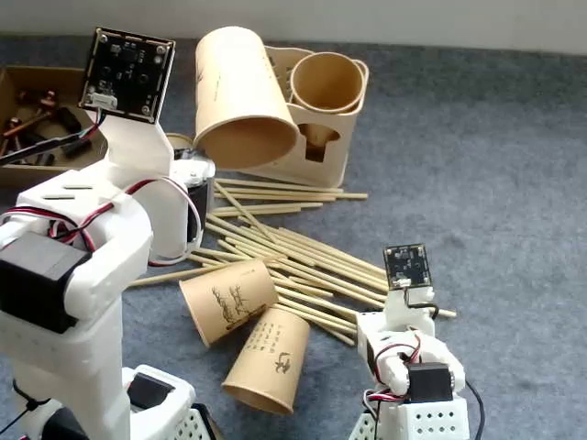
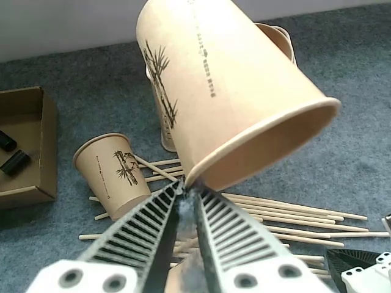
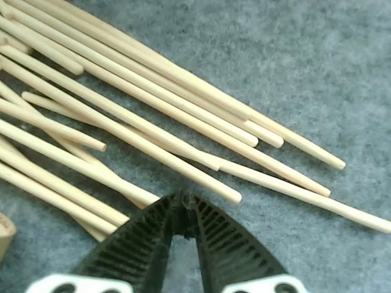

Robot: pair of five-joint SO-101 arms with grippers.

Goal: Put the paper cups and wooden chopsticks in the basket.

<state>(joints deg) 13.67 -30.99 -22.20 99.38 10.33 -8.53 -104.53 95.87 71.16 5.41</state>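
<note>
My left gripper is shut on the rim of a paper cup, which it holds tilted in the air with the mouth facing down. In the high view this held cup hangs just left of the tan basket, where another cup sits. Two paper cups lie on their sides on the carpet. A further cup rests under the left arm. Wooden chopsticks are scattered across the carpet. My right gripper is shut and empty, just above the chopsticks.
A cardboard box with small parts stands at the back left, seen too in the left wrist view as a box. The right arm stands at the front right. Grey carpet stretches to the right of the basket.
</note>
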